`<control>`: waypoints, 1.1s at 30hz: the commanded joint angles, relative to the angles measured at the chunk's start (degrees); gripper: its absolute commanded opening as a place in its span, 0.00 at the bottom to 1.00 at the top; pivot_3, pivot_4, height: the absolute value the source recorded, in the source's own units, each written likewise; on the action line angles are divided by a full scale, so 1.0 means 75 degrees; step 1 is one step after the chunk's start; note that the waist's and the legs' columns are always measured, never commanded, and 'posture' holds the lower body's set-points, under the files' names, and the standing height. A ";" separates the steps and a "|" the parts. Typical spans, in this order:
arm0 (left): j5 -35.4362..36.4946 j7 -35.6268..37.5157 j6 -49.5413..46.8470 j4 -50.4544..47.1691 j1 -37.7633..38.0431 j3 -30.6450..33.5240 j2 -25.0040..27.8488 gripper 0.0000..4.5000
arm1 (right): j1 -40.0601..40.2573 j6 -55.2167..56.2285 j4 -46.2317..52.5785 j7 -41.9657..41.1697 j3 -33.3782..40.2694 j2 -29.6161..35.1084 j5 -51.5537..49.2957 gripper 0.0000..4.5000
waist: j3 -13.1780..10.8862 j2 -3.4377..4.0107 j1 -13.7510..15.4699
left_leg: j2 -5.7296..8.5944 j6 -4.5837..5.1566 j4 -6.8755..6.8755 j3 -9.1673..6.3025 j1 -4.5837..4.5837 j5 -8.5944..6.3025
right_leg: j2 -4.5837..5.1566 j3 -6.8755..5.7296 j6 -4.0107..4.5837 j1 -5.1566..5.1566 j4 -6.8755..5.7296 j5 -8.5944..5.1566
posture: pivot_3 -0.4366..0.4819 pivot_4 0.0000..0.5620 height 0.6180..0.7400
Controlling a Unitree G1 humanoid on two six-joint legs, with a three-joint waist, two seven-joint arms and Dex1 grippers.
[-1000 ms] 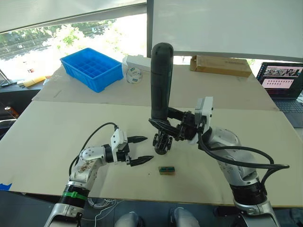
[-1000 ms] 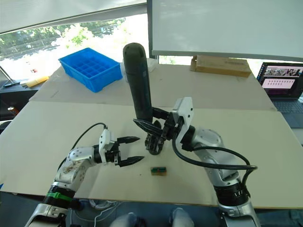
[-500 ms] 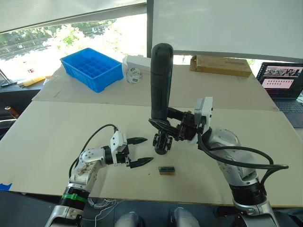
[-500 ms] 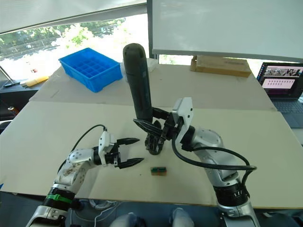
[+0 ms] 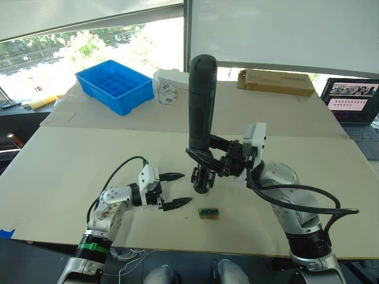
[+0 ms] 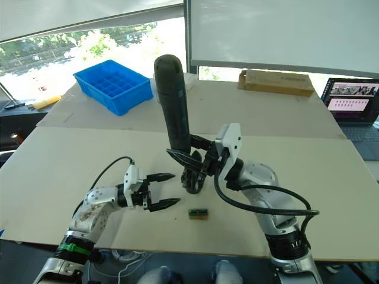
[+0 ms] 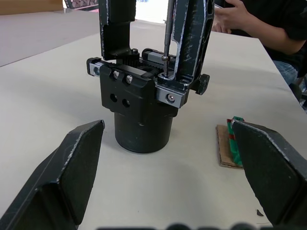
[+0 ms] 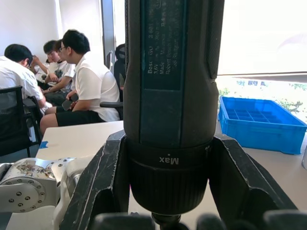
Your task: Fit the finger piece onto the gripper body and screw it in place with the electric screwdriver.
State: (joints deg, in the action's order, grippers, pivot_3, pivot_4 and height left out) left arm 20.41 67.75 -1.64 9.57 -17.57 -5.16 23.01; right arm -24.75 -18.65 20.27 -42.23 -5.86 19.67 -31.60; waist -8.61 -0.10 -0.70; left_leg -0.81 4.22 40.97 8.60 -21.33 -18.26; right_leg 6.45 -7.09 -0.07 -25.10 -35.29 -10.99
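Right gripper [image 5: 204, 158] clamps the electric screwdriver [image 5: 201, 100] upright, bit on a screw (keep it plumb); left gripper [image 5: 176, 190] jaws apart beside the gripper body [image 7: 143, 110].

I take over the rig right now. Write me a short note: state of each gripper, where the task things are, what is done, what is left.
Right gripper: shut on the electric screwdriver, held upright, bit on a screw atop the gripper body.
Left gripper: open, holding nothing, just beside the body.
The gripper body stands on the table; the finger piece stands upright on it.
Done: finger fitted, bit placed.
Left: drive the screw; I cannot tell how tight it is.
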 commanded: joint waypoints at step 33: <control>-0.0919 -0.0820 0.0482 0.1215 -0.0929 -0.0615 -0.0809 1.00 | -0.0044 0.0211 0.0344 -0.0075 0.0056 -0.0075 0.0156 0.42 | 0.0000 0.0000 0.0010 | 0.0001 0.0001 0.0000 0.0000 -0.0002 0.0000 | -0.0001 -0.0002 -0.0001 0.0001 0.0002 0.0000 | 0.48 0.27 1.00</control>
State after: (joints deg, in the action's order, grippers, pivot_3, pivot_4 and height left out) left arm 13.77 61.84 0.60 18.62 -23.57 -9.37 17.32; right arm -24.16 -18.32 19.93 -42.70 -6.15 19.32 -30.02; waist -8.61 -0.10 -0.63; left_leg -0.80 4.22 40.97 8.61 -21.35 -18.26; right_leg 6.44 -7.10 -0.08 -25.09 -35.28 -10.98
